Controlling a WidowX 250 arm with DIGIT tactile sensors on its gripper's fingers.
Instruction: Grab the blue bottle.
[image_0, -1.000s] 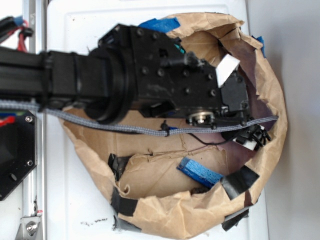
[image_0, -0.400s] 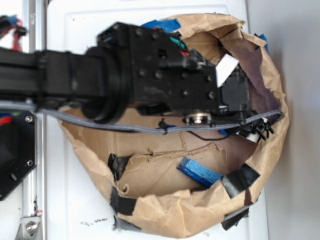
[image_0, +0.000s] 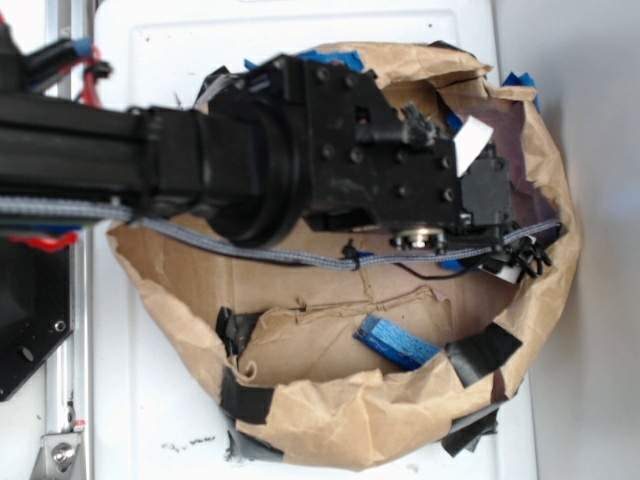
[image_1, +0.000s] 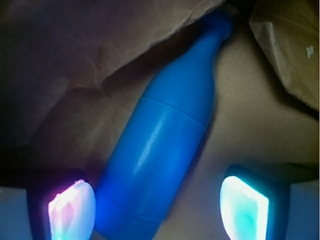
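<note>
We are closing in on the blue bottle (image_1: 165, 135) inside the paper bag (image_0: 330, 420).

Over the last second our arm has been reaching deeper toward the bag's far rim, and the gripper (image_1: 157, 205) is now hanging released, its lit pads (image_1: 72, 207) straddling the bottle's base. The bottle is lying on the bag's floor, neck pointing away; we judge the next move is a short descent, then a squeeze.

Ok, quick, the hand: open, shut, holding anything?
Hand: open, holding nothing; the blue bottle lies between its fingers, not yet gripped.
</note>
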